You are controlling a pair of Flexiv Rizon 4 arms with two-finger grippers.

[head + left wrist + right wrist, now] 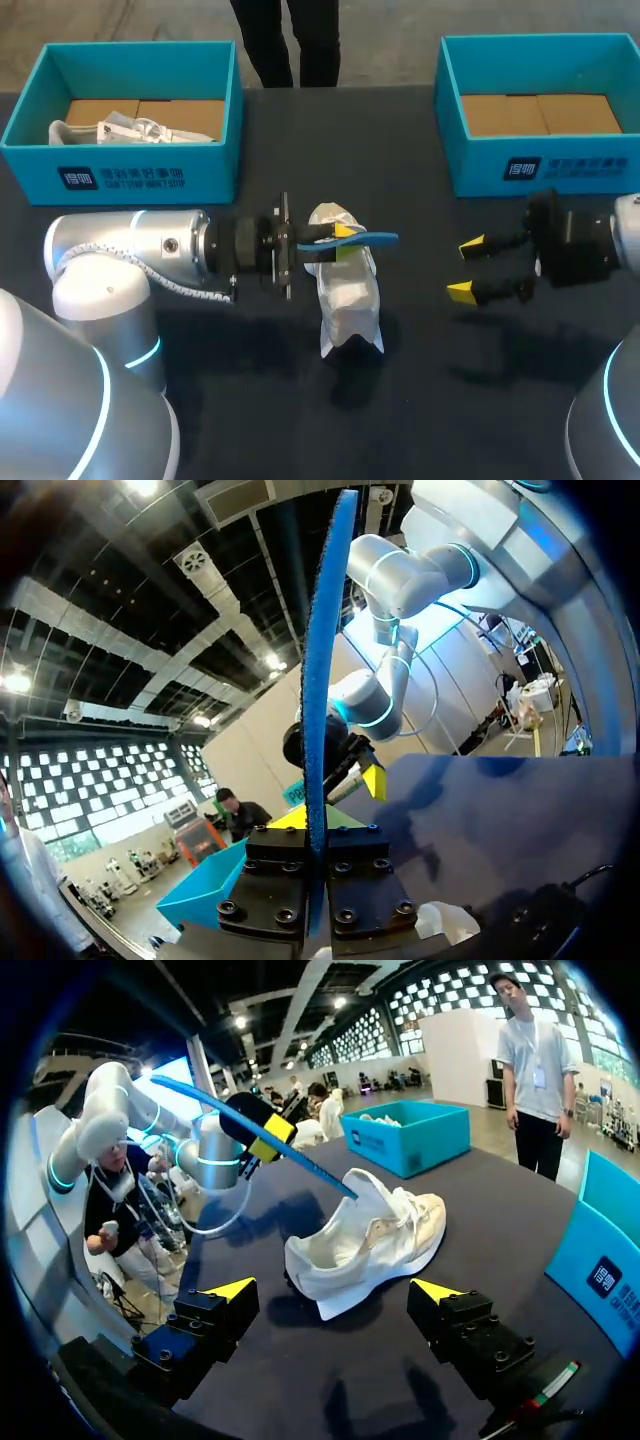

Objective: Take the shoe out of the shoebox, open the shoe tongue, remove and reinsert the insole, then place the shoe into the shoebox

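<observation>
Blue insole [380, 239] pinched edge-on in left gripper [340, 240], over white shoe [348, 300] lying at centre of frame. Right gripper [467, 267] spread wide and empty, at right of frame. Best to tilt the insole's free end down into the collar, slide toward the toe, steady the shoe with the free arm. Seen from right wrist and head view: insole tip in the air above the shoe.

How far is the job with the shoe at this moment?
Done: the white shoe is out and stands on the table. In hand: the left gripper is shut on the blue insole, whose far end is in the air above the shoe; whether it goes out or in, I cannot tell. The right gripper is open and empty. Left: seat the insole, then put the shoe into a shoebox.
</observation>
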